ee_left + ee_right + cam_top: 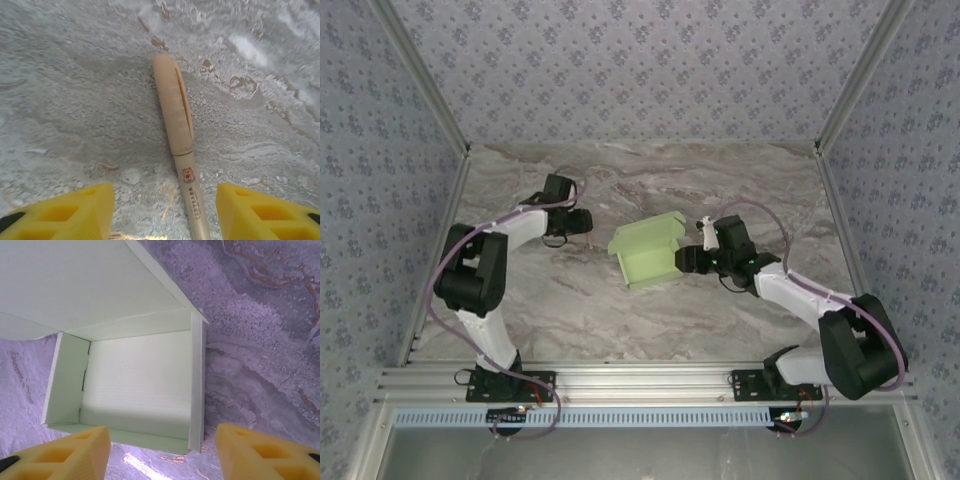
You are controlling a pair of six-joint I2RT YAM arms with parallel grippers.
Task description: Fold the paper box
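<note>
Top external view showed the paper box [648, 255] standing open on the marble surface [740, 190] at the centre, just beside the right hand [690, 258], whose fingers were spread and held nothing. The left hand [582, 222] was released too, above a tan pen [177, 125].

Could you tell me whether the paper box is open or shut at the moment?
Open. The paper box has its walls standing, but its lid flap is raised and the bare inside shows.
</note>
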